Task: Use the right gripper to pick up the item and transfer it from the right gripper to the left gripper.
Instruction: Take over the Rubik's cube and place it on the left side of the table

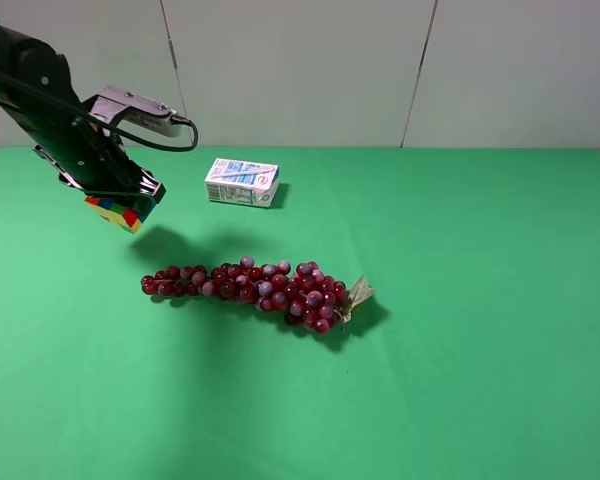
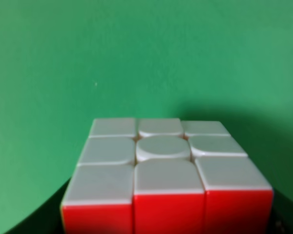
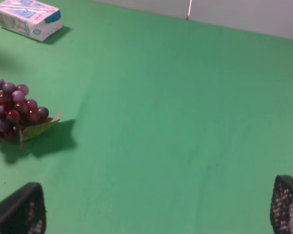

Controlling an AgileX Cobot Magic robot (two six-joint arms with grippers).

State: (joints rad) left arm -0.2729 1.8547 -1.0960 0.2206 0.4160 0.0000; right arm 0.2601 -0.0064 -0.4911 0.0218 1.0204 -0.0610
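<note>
The puzzle cube (image 1: 117,212) hangs above the green table at the far left, held by my left gripper (image 1: 125,200), which is shut on it. In the left wrist view the cube (image 2: 163,168) fills the lower half, white face up and red face toward the camera. My right gripper (image 3: 158,207) is open and empty. Its two mesh-padded fingertips (image 3: 20,209) show wide apart at the lower corners of the right wrist view, above bare green cloth. The right arm is out of the exterior high view.
A red grape bunch (image 1: 255,287) lies mid-table; its leafy end also shows in the right wrist view (image 3: 12,112). A white-blue carton (image 1: 241,182) lies toward the back, also in the right wrist view (image 3: 28,18). A pale wall (image 1: 380,70) bounds the far edge.
</note>
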